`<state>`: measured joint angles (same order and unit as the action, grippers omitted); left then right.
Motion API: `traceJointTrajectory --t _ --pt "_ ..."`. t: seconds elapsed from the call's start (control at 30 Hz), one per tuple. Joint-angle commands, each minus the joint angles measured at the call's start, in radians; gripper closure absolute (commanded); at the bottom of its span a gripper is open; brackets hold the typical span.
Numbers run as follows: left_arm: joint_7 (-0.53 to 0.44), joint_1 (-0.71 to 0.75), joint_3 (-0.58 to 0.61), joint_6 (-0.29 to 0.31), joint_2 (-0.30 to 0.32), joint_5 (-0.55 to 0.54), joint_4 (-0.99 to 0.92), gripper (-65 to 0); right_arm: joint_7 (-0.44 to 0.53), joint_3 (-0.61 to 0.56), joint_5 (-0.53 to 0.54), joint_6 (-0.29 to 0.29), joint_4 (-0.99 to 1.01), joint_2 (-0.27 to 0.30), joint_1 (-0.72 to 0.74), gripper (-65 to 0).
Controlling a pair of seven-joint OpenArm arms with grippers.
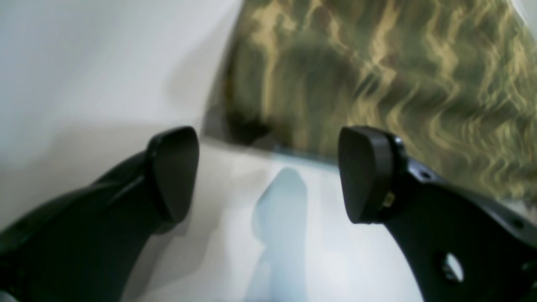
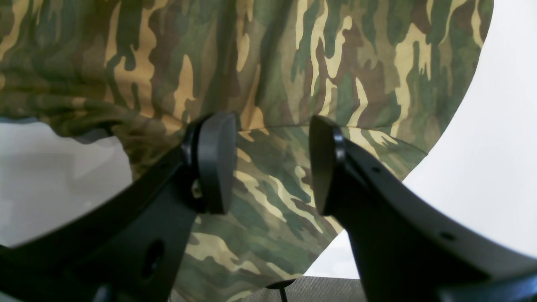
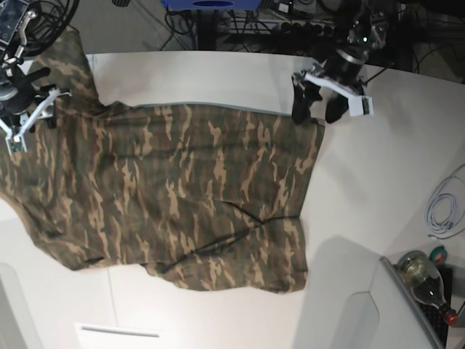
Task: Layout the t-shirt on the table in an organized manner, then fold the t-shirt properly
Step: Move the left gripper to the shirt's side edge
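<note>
Robotics lab: white worktop [image 3: 218, 73] with two robot arms, tangled black cables [image 3: 240, 22] and a blue stand [image 3: 211, 4] behind, coiled white cable [image 3: 443, 207], glass bottle [image 3: 425, 276] at the corner.

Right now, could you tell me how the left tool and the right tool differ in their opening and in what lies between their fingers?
The left tool stands wider open than the right tool. Between the left tool's fingers bare table shows, with the t-shirt edge reaching in at the tips; between the right tool's fingers lies camouflage cloth, though no grip is visible. Both are black and open; the left one sits at the shirt's far edge, the right one over its left side.
</note>
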<state>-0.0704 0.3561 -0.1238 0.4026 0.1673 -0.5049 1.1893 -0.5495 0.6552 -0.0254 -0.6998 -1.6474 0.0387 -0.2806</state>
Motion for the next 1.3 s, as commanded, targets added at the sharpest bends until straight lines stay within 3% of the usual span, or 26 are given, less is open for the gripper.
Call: traceJointTrajectory --t 0.0,0.17,0.27,0.37,0.5,0.53,0.63,0.77,0.83,0.9,0.97,1.0,1.07,1.17,1.27 --pt "-0.012 -0.016 0.002 -0.001 0.011 -0.022 -0.010 -49.5 0.019 0.010 0.012 0.002 -0.014 0.007 0.004 -27.3" --pt "-0.012 -0.078 0.111 -0.001 0.013 -0.054 -0.047 -49.4 0.018 0.113 0.097 0.002 -0.004 -0.021 0.010 -28.5" --pt "-0.012 -0.091 0.115 -0.003 0.011 -0.054 -0.048 -46.2 0.016 0.199 0.186 0.002 0.054 -0.021 0.037 -41.4" --pt "-0.010 -0.099 0.114 -0.003 0.011 -0.054 -0.075 -29.6 0.016 0.266 0.221 0.002 0.174 0.036 0.077 -53.7" --pt "-0.010 -0.111 0.111 -0.004 0.013 -0.054 -0.105 -2.6 0.016 0.321 0.292 0.002 0.349 0.114 0.120 -51.9" --pt "-0.010 -0.111 0.111 -0.004 0.015 -0.054 -0.108 0.0 0.016 0.323 0.307 0.002 0.387 0.134 0.120 -51.9" --pt "-0.010 -0.110 0.120 -0.004 0.016 -0.054 -0.101 0.0 0.016 0.297 0.361 0.002 0.485 0.188 0.120 -51.6" --pt "-0.010 -0.110 0.121 -0.004 0.018 -0.051 -0.098 0.0 0.016 0.216 0.367 0.002 0.556 0.200 0.119 -51.3" --pt "-0.009 -0.108 0.121 -0.011 0.018 -0.050 -0.075 0.0 0.006 0.185 0.367 0.002 0.557 0.195 0.116 -45.2" --pt "0.031 -0.098 0.118 -0.041 0.018 -0.050 -0.033 0.0 -0.048 0.170 0.367 0.002 0.556 0.200 0.120 -26.6" --pt "0.125 -0.085 0.108 -0.113 0.019 -0.050 0.039 0.0 -0.113 0.171 0.367 0.002 0.540 0.206 0.129 -2.0" --pt "0.168 -0.084 0.108 -0.153 0.022 -0.050 0.090 0.0 -0.152 0.173 0.367 0.002 0.513 0.217 0.140 0.0" --pt "0.246 -0.062 0.108 -0.241 0.039 -0.050 0.192 0.0 -0.254 0.173 0.367 0.002 0.445 0.232 0.143 -3.9" --pt "0.380 -0.059 0.108 -0.371 0.039 -0.050 0.335 0.0 -0.407 0.165 0.364 0.002 0.312 0.247 0.154 0.0" --pt "0.547 -0.110 0.108 -0.485 0.033 -0.050 0.423 0.0 -0.554 0.162 0.361 0.002 0.241 0.257 0.226 -0.3"
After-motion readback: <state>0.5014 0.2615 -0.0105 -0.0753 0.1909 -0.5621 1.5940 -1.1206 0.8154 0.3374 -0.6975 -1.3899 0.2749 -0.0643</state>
